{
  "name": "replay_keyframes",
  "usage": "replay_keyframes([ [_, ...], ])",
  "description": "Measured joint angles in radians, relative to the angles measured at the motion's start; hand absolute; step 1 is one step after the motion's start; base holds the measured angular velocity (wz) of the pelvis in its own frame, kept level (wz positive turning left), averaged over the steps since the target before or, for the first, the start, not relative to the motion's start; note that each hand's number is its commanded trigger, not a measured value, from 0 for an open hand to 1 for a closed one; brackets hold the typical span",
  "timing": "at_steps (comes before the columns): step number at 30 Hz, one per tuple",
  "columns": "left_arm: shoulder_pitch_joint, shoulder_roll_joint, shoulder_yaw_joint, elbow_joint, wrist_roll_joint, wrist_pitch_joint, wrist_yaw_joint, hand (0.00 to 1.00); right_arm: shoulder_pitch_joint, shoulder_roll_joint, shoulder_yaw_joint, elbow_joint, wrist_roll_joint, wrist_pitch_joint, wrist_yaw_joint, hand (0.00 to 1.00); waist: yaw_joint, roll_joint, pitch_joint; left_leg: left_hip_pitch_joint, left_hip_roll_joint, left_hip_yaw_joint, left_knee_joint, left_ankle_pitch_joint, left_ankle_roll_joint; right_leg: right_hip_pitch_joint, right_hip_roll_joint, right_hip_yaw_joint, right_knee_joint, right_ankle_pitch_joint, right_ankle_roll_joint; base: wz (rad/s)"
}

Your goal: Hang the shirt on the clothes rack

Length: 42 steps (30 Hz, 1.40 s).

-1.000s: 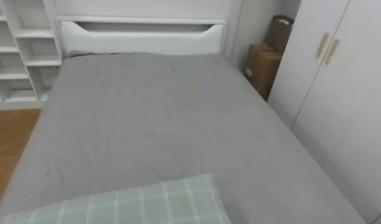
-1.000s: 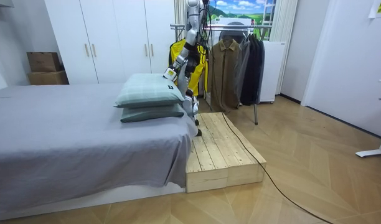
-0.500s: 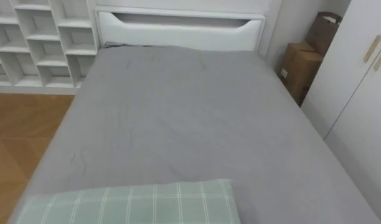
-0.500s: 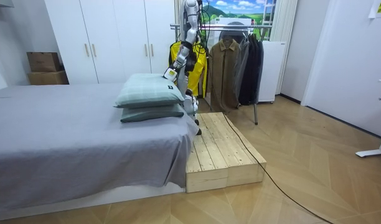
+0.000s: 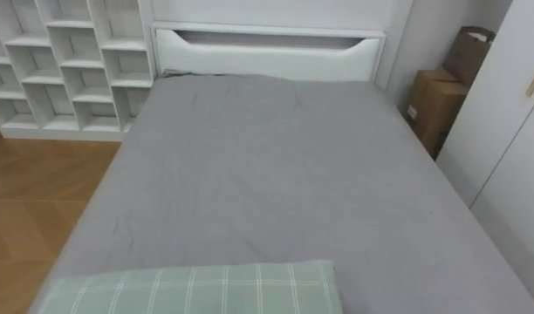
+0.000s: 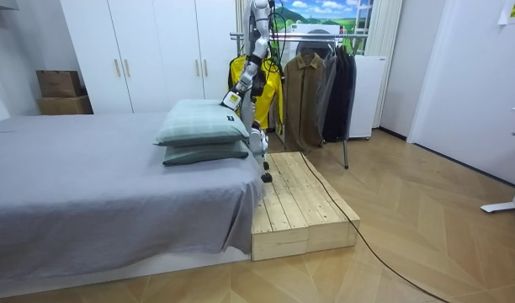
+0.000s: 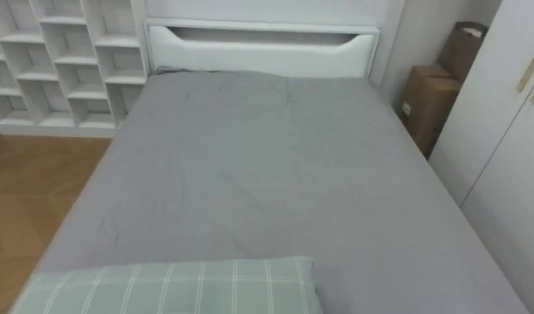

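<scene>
The clothes (image 6: 312, 97) hang on a rack (image 6: 345, 156) at the far wall, just behind the robot. It stands on a wooden platform (image 6: 299, 206) facing the grey bed (image 5: 276, 174). Its left hand (image 6: 230, 100) is near the checked pillow (image 5: 206, 288); I cannot tell how that hand is set.

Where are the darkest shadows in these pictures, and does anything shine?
Left eye view: the grey bedspread is lit evenly, with only faint shading in its creases, while the white shelf unit is darker inside its cubbies. Room view: the deepest shadow lies among the dark clothes on the rack, and the wooden floor shows a soft pale sheen toward the room view's right.
</scene>
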Motion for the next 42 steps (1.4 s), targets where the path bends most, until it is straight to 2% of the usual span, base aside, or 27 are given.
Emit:
replay_keyframes([
  [3,0.016,-0.001,0.052,0.016,0.039,-0.009,0.040,0.00,0.002,-0.001,-0.015,0.002,0.005,0.000,0.000,0.00,0.004,0.004,-0.0004,0.025,-0.004,-0.001,-0.031,0.013,-0.002,0.016,-0.001,0.000,-0.012,0.000,-0.001,0.00],
  [5,0.043,-0.003,0.085,0.019,0.039,-0.014,0.098,0.00,0.009,-0.003,-0.017,0.002,0.009,0.001,-0.004,0.00,0.009,0.011,-0.0032,0.037,-0.004,-0.001,-0.032,0.012,-0.002,0.027,-0.002,0.000,-0.012,0.000,-0.001,0.00],
  [8,0.078,-0.014,0.141,0.033,0.039,-0.018,0.165,0.00,0.010,-0.004,-0.024,0.002,0.002,0.010,-0.008,0.00,0.013,0.024,-0.0022,0.051,-0.006,-0.001,-0.047,0.012,-0.002,0.035,-0.002,0.000,-0.015,-0.003,0.000,0.00],
  [11,0.092,-0.015,0.215,0.068,0.041,-0.016,0.227,0.00,0.012,-0.004,-0.040,0.003,-0.003,0.017,-0.008,0.00,0.028,0.028,0.0006,0.051,-0.007,-0.002,-0.047,0.012,-0.002,0.036,-0.003,-0.001,-0.014,-0.005,0.002,0.00],
  [13,0.097,-0.011,0.236,0.102,0.040,-0.015,0.265,0.00,0.014,-0.005,-0.040,0.003,0.001,0.025,-0.009,0.00,0.036,0.027,0.0018,0.051,-0.009,-0.004,-0.048,0.012,-0.002,0.036,-0.004,-0.004,-0.014,-0.006,0.003,0.05],
  [15,0.107,-0.005,0.258,0.139,0.038,0.003,0.297,0.00,0.014,-0.005,-0.040,0.001,0.007,0.032,-0.009,0.00,0.037,0.027,0.0019,0.051,-0.010,-0.004,-0.048,0.012,-0.002,0.036,-0.006,-0.006,-0.014,-0.007,0.003,0.02],
  [19,0.149,0.003,0.310,0.204,0.062,0.068,0.385,0.00,0.021,-0.005,-0.041,0.000,0.028,0.062,-0.015,0.00,0.038,0.025,0.0007,0.051,-0.014,-0.005,-0.051,0.010,0.001,0.036,-0.010,-0.007,-0.013,-0.008,0.007,0.00],
  [23,0.194,0.003,0.310,0.217,0.084,0.139,0.420,0.00,0.021,-0.005,-0.040,-0.001,0.051,0.085,-0.022,0.00,0.036,0.025,-0.0003,0.049,-0.020,-0.010,-0.048,0.008,0.006,0.040,-0.016,-0.013,-0.012,-0.010,0.011,0.05],
  [26,0.202,0.000,0.307,0.218,0.084,0.173,0.422,0.00,0.019,-0.005,-0.039,-0.003,0.074,0.098,-0.022,0.00,0.038,0.023,-0.0003,0.050,-0.024,-0.014,-0.045,0.007,0.009,0.045,-0.021,-0.020,-0.010,-0.012,0.016,0.10],
  [37,0.180,0.000,0.306,0.216,0.118,0.218,0.409,0.00,0.020,-0.005,-0.052,-0.001,0.091,0.110,0.002,0.00,0.030,0.024,-0.0010,0.051,-0.028,-0.011,-0.044,0.008,0.012,0.051,-0.028,-0.031,-0.009,-0.014,0.021,0.01],
  [42,0.163,0.000,0.304,0.216,0.139,0.224,0.405,0.00,0.021,-0.005,-0.055,0.000,0.104,0.110,0.019,0.00,0.029,0.022,0.0002,0.051,-0.029,-0.012,-0.045,0.008,0.013,0.051,-0.027,-0.031,-0.010,-0.015,0.022,0.00],
])
